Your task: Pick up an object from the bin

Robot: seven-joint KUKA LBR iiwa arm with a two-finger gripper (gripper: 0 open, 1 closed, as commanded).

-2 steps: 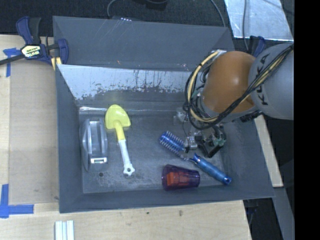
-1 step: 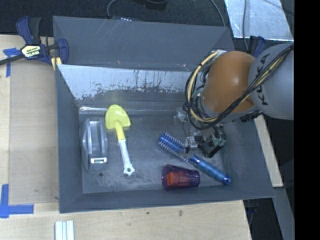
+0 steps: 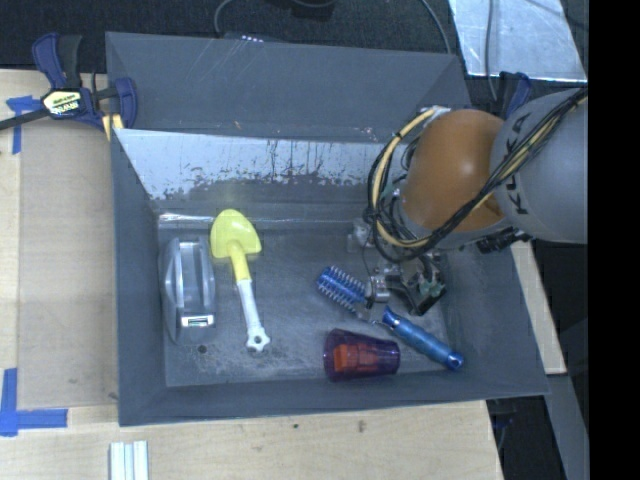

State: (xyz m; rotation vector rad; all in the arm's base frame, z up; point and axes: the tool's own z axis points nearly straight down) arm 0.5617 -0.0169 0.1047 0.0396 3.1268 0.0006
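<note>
My gripper (image 3: 383,290) hangs low over the right half of the bin, right at a blue hairbrush (image 3: 345,290) whose bristled head lies just left of the fingers. The brush's blue handle (image 3: 425,339) runs down to the right, past the gripper. Whether the fingers close round the brush is hidden by the wrist. Just below, a dark red translucent cup (image 3: 361,355) lies on its side near the bin's front wall.
A yellow toy shovel (image 3: 240,260) with a white handle lies left of centre. Further left rests a clear plastic tape dispenser (image 3: 190,286). The arm's orange cover and cables hang over the bin's right side.
</note>
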